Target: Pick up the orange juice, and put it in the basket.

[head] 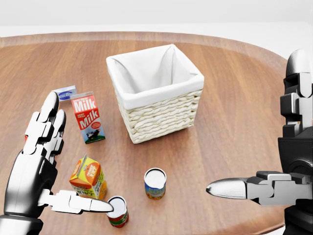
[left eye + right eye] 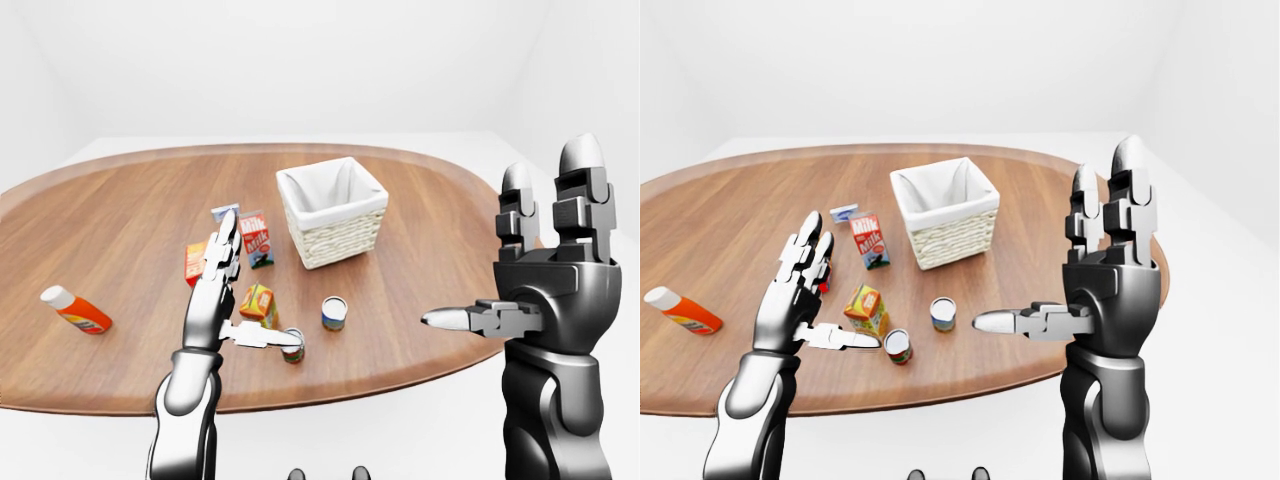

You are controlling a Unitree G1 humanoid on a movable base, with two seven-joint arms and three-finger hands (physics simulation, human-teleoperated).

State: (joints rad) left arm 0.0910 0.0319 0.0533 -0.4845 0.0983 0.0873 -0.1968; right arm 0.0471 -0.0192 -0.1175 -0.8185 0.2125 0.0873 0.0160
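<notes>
The orange juice (image 1: 88, 176) is a small orange carton with a gabled top. It stands on the wooden table (image 1: 234, 98), to the lower left of the white-lined wicker basket (image 1: 161, 117) in the head view. My left hand (image 1: 73, 156) is open just left of the carton, fingers raised and thumb (image 1: 83, 203) reaching under it toward a red can (image 1: 118, 211). It does not hold the carton. My right hand (image 1: 254, 122) is open and empty at the right, fingers upright and thumb pointing left.
A milk carton (image 1: 88, 117) and a small blue-white box (image 1: 65, 92) stand left of the basket. A blue-labelled can (image 1: 155, 183) stands below the basket. An orange bottle (image 2: 75, 310) lies at the table's left. A red-orange box (image 2: 195, 262) shows behind my left fingers.
</notes>
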